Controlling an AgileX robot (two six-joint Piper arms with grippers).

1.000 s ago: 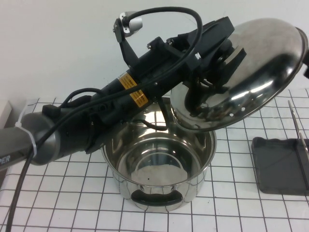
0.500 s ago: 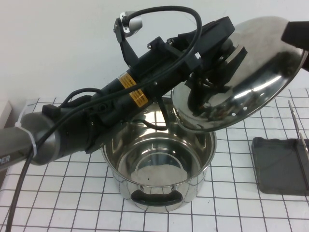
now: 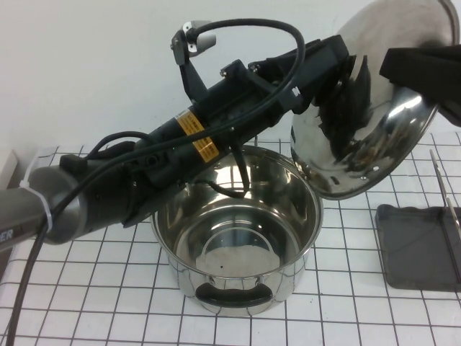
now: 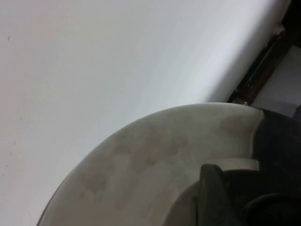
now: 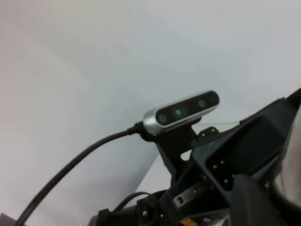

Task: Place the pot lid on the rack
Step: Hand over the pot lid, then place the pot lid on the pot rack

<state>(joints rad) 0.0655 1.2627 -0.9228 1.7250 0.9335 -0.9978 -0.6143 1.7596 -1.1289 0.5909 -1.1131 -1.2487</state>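
The left gripper (image 3: 344, 72) is clamped on the pot lid (image 3: 374, 108), tilted high over the pot (image 3: 238, 231); beside it comes the right gripper (image 3: 425, 68), now closed on the lid's rim, and a nudge could drop the lid short of the rack (image 3: 414, 245).

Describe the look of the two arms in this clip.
The left arm is black, with a grey base segment, yellow-orange label stickers, a white zip tie, looping black cables and a silver wrist camera. Its left gripper is black. The right gripper, upper right, shows only black casing.
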